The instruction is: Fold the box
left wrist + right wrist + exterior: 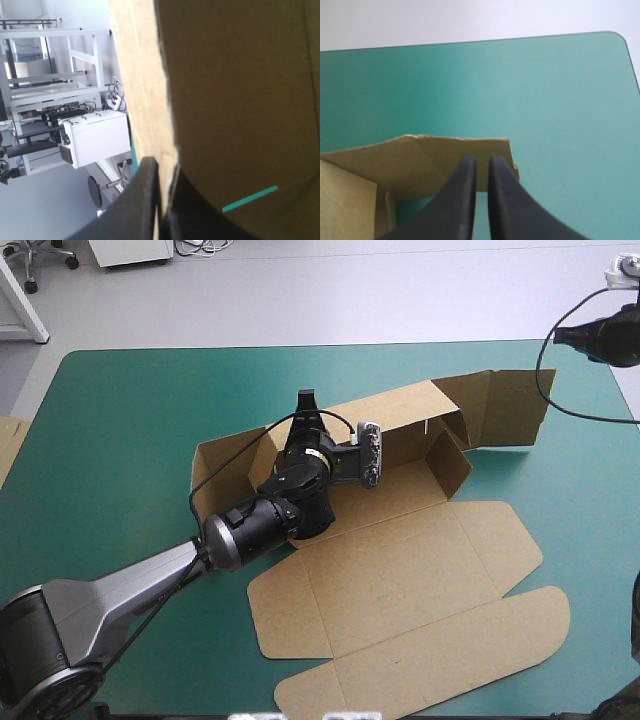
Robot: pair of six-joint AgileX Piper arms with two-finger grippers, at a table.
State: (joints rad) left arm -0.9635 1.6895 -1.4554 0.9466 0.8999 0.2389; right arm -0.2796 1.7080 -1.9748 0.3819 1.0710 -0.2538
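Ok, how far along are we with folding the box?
Partway. Done: the box has its far wall and both end walls up. In hand: the left gripper is shut on the far wall. Left: the right-end flap splays outward; the right gripper, shut, holds nothing.

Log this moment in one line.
left tool: shut on box far wall | right tool: shut, off box | lid: flat

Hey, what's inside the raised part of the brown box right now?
The left gripper reaches in, jaws shut on the far wall of the box. Bare brown floor shows beside it. The floor under the arm is covered.
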